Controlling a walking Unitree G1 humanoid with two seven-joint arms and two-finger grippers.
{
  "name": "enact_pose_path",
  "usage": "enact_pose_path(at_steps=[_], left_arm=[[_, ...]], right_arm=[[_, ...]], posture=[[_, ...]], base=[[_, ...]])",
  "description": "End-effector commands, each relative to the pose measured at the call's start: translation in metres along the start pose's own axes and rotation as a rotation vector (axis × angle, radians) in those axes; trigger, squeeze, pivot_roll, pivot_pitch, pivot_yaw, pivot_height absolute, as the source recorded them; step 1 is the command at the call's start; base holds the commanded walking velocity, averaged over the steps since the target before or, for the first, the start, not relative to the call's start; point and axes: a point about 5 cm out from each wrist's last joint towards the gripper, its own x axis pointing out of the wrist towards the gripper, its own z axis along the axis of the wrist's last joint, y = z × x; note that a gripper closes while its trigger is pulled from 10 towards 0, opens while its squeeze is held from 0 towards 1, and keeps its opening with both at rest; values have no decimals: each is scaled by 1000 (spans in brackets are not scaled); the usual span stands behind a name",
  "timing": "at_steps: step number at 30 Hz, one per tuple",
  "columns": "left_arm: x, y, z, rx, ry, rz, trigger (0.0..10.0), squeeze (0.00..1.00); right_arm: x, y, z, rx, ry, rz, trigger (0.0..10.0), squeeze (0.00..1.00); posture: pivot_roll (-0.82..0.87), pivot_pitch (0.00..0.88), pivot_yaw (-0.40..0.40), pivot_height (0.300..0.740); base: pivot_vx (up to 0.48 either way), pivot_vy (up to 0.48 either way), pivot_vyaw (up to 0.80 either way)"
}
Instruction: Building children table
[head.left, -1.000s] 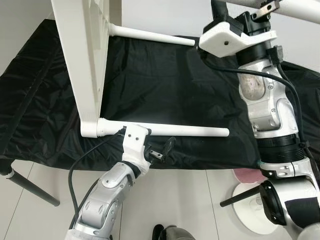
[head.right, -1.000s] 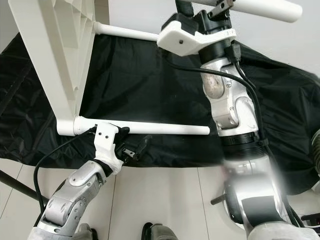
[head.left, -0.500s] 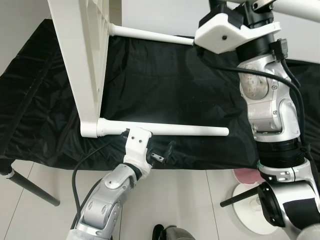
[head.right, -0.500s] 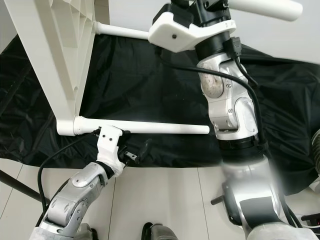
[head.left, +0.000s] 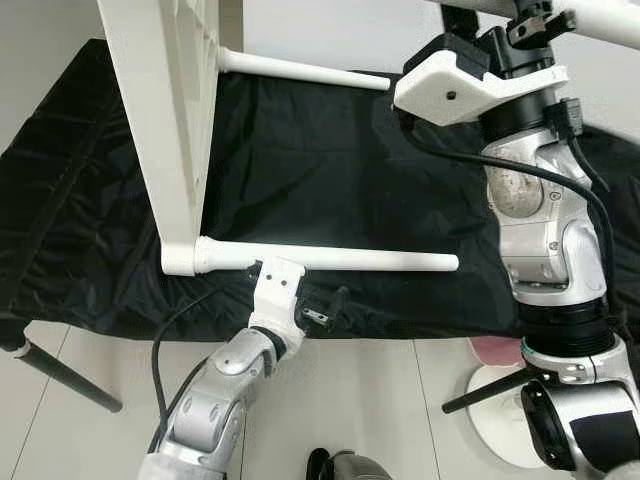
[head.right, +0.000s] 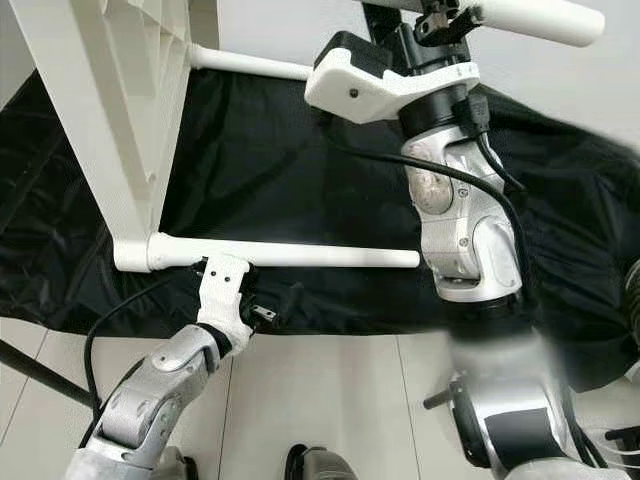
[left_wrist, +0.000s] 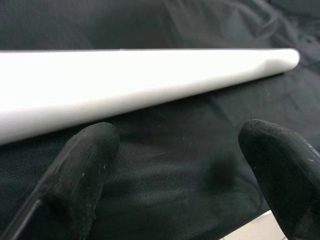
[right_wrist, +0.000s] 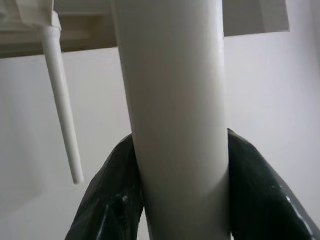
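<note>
- One white table top stands on its edge on the black cloth.
- I count four white legs: two jut sideways from the top, the far leg and the near leg, and the third leg is up in my right gripper, with the fourth beside it.
- My right arm is raised high, its fingers clamped on both sides of that leg.
- My left gripper sits low, just under the near leg, fingers spread apart, grasping nothing.
</note>
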Motion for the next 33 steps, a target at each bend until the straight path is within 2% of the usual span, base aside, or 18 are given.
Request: enact_pose_path(at_steps=[1,2,4,7,9,10,12,15,18,20,22,26,27,28,29,30,31,33], left_arm=[[2,-2,-8,-33,57,-4,10000,0],[3,-5,-9,-109,96,-23,10000,0],[4,-6,-9,-179,128,-14,10000,0],[5,-6,-9,-197,138,-1,10000,0],[8,-1,-7,-254,138,54,10000,0],[8,-1,-7,-254,138,54,10000,0],[11,7,2,-302,120,129,10000,0],[12,10,4,-320,118,152,10000,0],[12,19,9,-372,115,216,10000,0],[12,19,9,-372,115,216,10000,0],[11,26,15,-404,99,265,10000,0],[11,29,21,-430,93,287,10000,0],[12,29,24,-455,75,298,10000,0],[12,29,24,-455,75,298,10000,0],[14,30,26,-478,61,321,10000,0],[14,30,26,-478,61,321,10000,0],[17,30,30,-499,48,339,10000,0],[19,31,32,-511,41,350,10000,0]], right_arm=[[0,-6,-2,4,13,-25,0,0],[1,-6,-2,8,19,-27,0,0],[1,-7,-1,23,25,-29,0,0],[1,-7,-1,30,27,-32,0,0],[1,-7,0,44,33,-36,0,0],[1,-7,0,44,33,-36,0,0],[3,-7,1,71,45,-47,10000,0],[3,-8,1,79,49,-49,10000,0],[4,-10,1,99,66,-61,10000,0],[4,-10,1,99,66,-61,10000,0],[6,-17,-3,140,106,-99,10000,0],[7,-21,-6,169,140,-124,10000,0],[6,-24,-10,209,185,-138,9098,0],[6,-24,-10,209,185,-138,9098,0],[6,-26,-13,226,211,-148,3451,0],[6,-26,-13,226,211,-148,3451,0],[6,-29,-15,238,228,-157,0,0],[6,-30,-16,243,236,-162,0,0]], posture=[[-1,153,-86,740],[0,153,-86,740],[2,153,-90,740],[2,153,-90,740],[0,154,-90,740],[0,154,-90,740],[3,154,-92,740],[3,154,-92,740],[3,153,-92,740],[3,153,-92,740],[3,153,-92,740],[3,153,-91,740],[1,154,-93,740],[1,154,-93,740],[-3,155,-93,740],[-3,155,-93,740],[-7,154,-91,740],[-11,155,-92,740]], base=[[0,0,0],[0,0,0],[0,0,0],[0,0,0],[0,0,0],[0,0,0],[0,0,0],[0,0,0],[0,0,0],[0,0,0],[0,0,0],[0,0,0],[0,0,0],[0,0,0],[0,0,0],[0,0,0],[0,0,0],[0,0,0]])
